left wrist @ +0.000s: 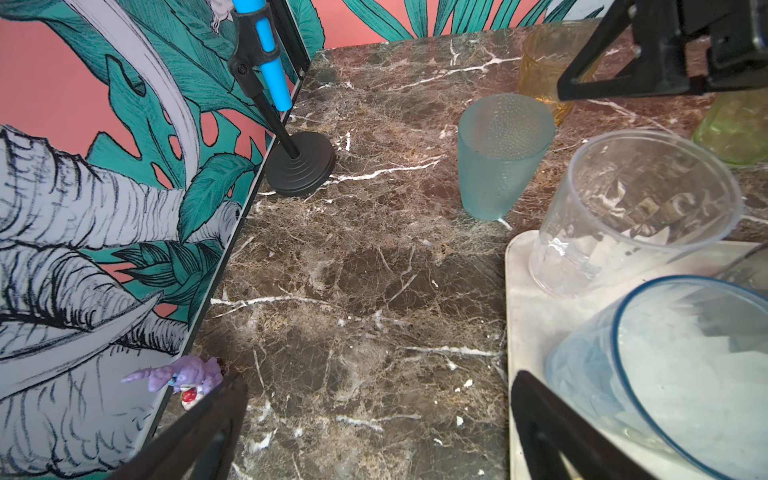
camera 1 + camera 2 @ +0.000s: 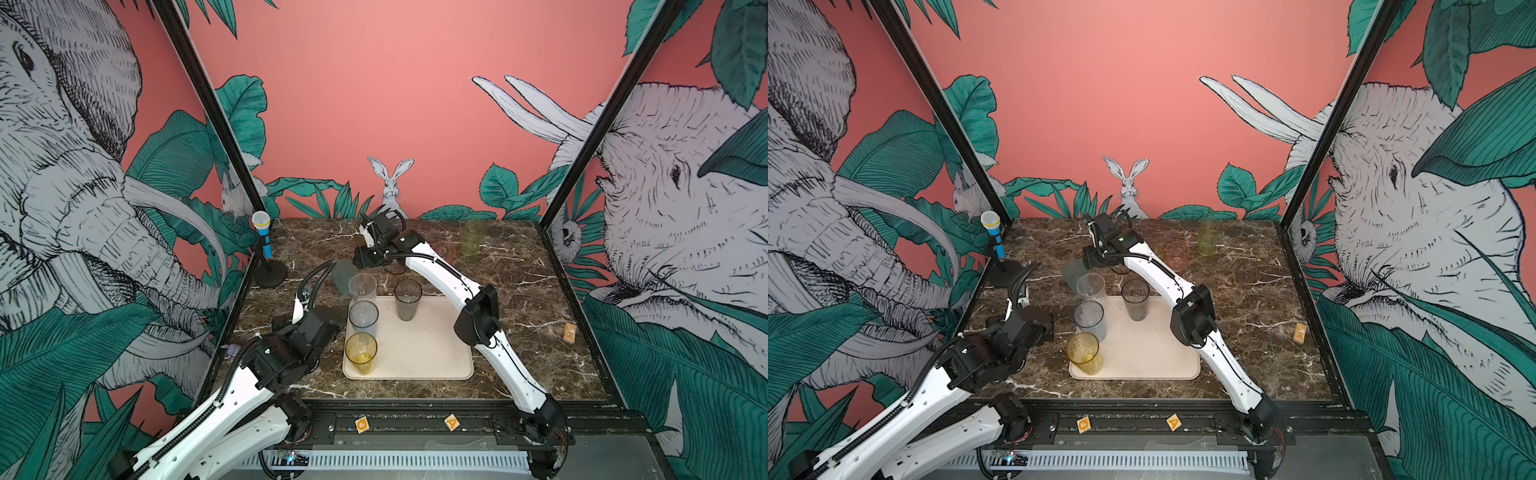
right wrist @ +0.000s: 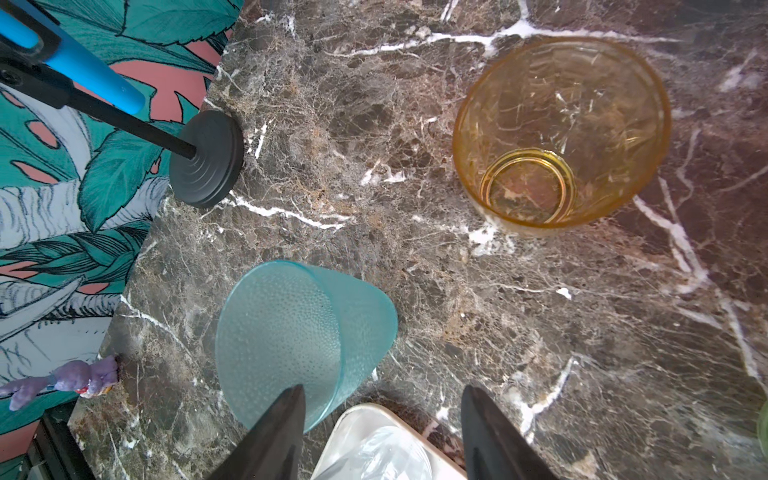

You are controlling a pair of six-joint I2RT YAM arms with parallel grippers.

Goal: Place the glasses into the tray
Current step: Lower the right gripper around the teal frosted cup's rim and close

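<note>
Hanging nose-down over the marble tabletop (image 2: 519, 291) just past the far-left corner of the tray (image 2: 436, 357), the right gripper (image 3: 382, 392) has its two dark fingers parted with nothing between them. One finger overlaps the rim of the teal tumbler (image 3: 291, 340); whether it touches cannot be told. Its arm stretches from the near right, slanting over the tray's far-right corner, with the wrist bent down.

The left gripper (image 1: 378, 380) is spread wide and empty, raised beside the tray's left edge, its arm folded at the elbow.

The teal tumbler stands on the marble outside the tray, mouth up on its narrow base, long axis about vertical. The right wrist view looks straight into the short amber tumbler (image 3: 561, 133) nearby, which the arm mostly hides in both top views. A top view shows the short pink tumbler (image 2: 1177, 255) and, near the back wall, the tall green tumbler (image 2: 1208, 239).

Four tumblers stand upright in the tray, mouths up. The clear tumbler (image 2: 362, 286), blue-grey tumbler (image 2: 363, 316) and yellow tumbler (image 2: 360, 351) line its left side, and the smoky grey tumbler (image 2: 407, 299) is at its far edge.

A toy microphone (image 2: 262, 232) stands at the far left.
</note>
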